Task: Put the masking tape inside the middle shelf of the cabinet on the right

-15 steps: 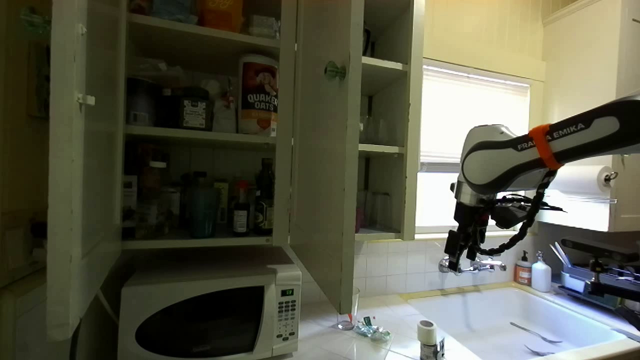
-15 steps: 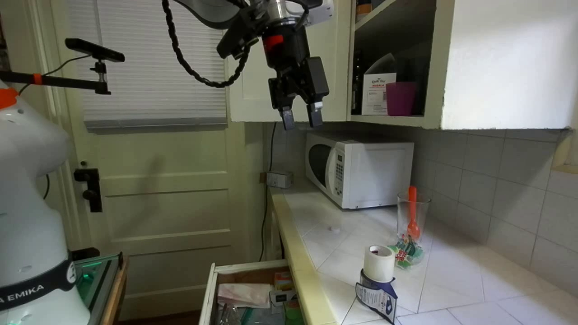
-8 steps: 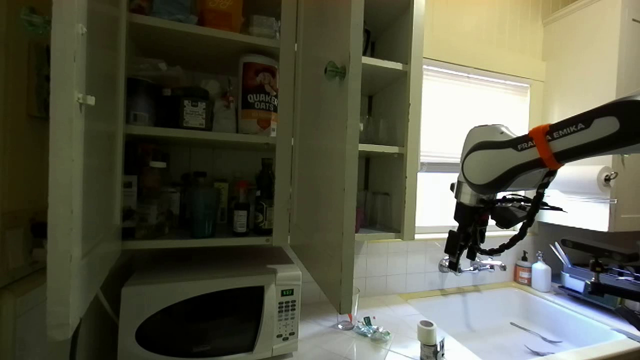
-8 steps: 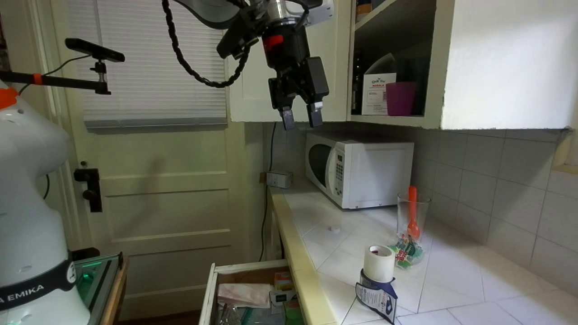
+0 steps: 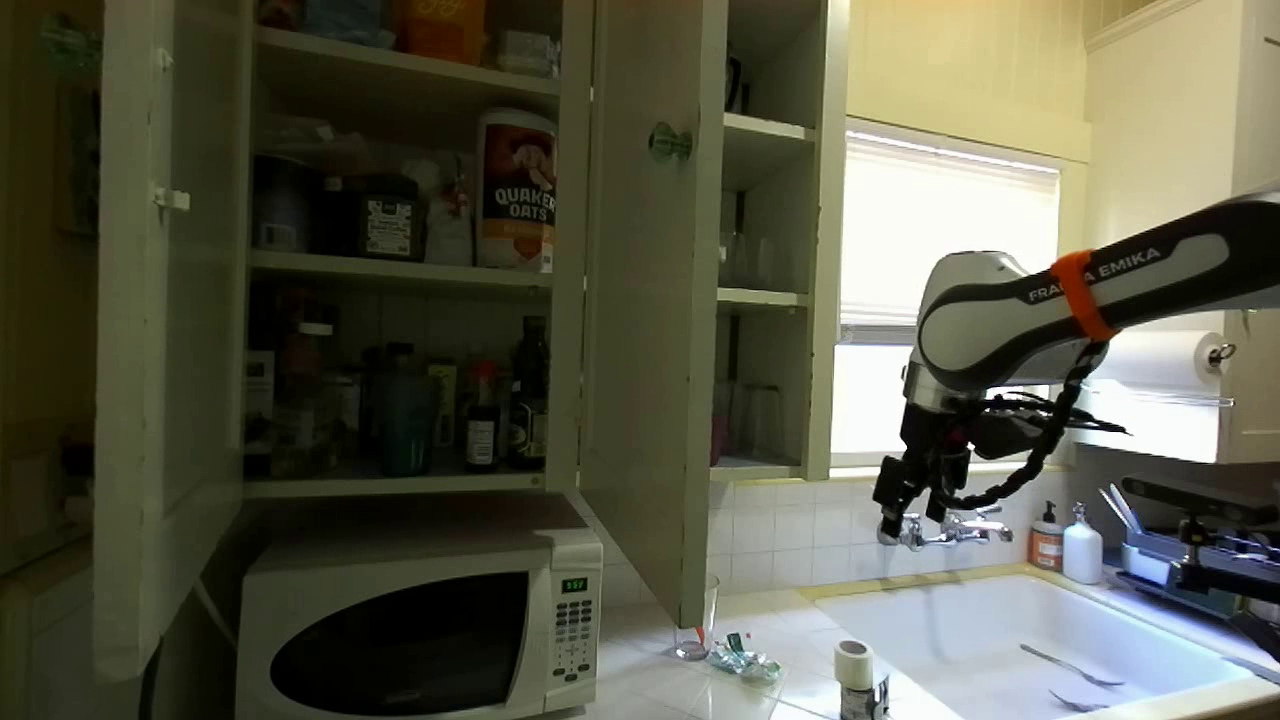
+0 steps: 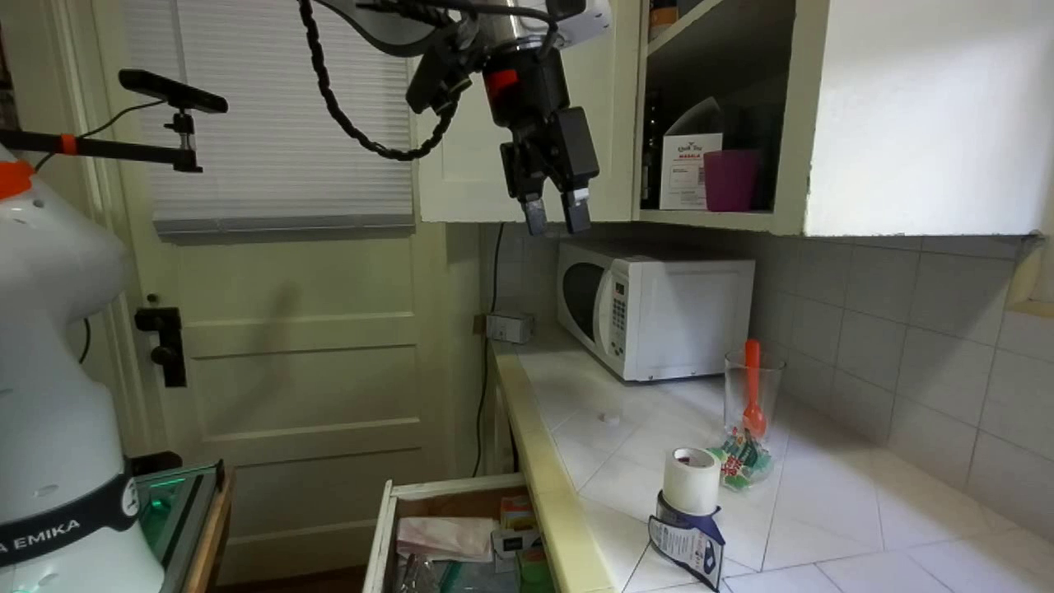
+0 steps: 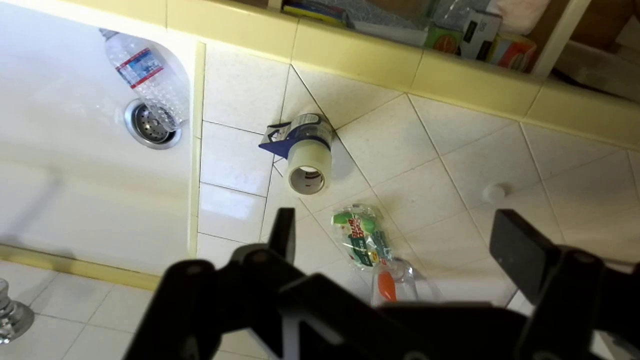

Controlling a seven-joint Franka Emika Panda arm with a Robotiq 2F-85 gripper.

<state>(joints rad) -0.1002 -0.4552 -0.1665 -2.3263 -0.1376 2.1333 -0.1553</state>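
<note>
The masking tape, a white roll [image 5: 853,662], stands upright on top of another tape roll with a dark blue dispenser on the counter. It also shows in the other views [image 6: 691,481] [image 7: 309,167]. My gripper [image 5: 912,524] is open and empty, well above the counter, in both exterior views [image 6: 557,221]. In the wrist view its fingers [image 7: 392,230] are spread, with the tape beyond the left finger. The narrow white cabinet [image 5: 822,230] is open, its door [image 5: 645,330] swung out. Its middle shelf [image 5: 764,297] has glasses at the back; the door hides part of it.
A clear glass with an orange spoon [image 6: 753,403] and a sponge packet [image 6: 741,461] stand behind the tape. A microwave [image 6: 687,317] sits farther along the counter. The sink [image 5: 950,620] adjoins the tape. A drawer [image 6: 387,535] is pulled open below the counter edge.
My gripper has shifted slightly and turned a little, leftward toward the narrow cabinet in an exterior view. It stays open. The tape and the cabinet door have not moved.
</note>
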